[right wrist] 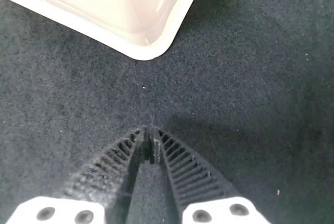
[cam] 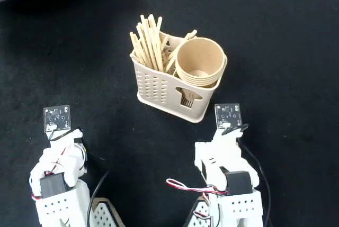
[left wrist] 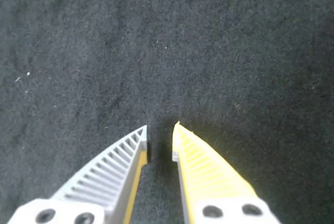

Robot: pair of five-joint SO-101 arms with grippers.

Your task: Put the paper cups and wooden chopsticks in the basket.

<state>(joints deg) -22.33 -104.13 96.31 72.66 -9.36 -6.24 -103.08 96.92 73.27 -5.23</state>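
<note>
1. At the table's near edge, the left arm (cam: pixel 58 174) is seen folded, well apart from the basket. Its jaws are nearly closed over bare cloth, with a thin slit left between the tips, and nothing is held.
2. Beside it, the right arm (cam: pixel 228 176) is likewise folded. Its jaws are closed tip to tip and nothing is gripped. A corner of the basket is caught just ahead of them in the right wrist view.
3. Farther out, at the middle of the black table (cam: pixel 286 52), the basket (cam: pixel 164 92) is set upright and turned at an angle to the arms.
4. A nested stack of cups (cam: pixel 200 60) is stood mouth-up in the basket's right half.
5. In the left half, the chopsticks (cam: pixel 148 42) are bundled on end, with their long axes tipped up and away from the arms.
6. The basket lies forward of both jaws, and the right arm is judged the nearer. Every cup and chopstick seen is already inside, so the task is judged finished and no grasp appears to be called for.
</note>
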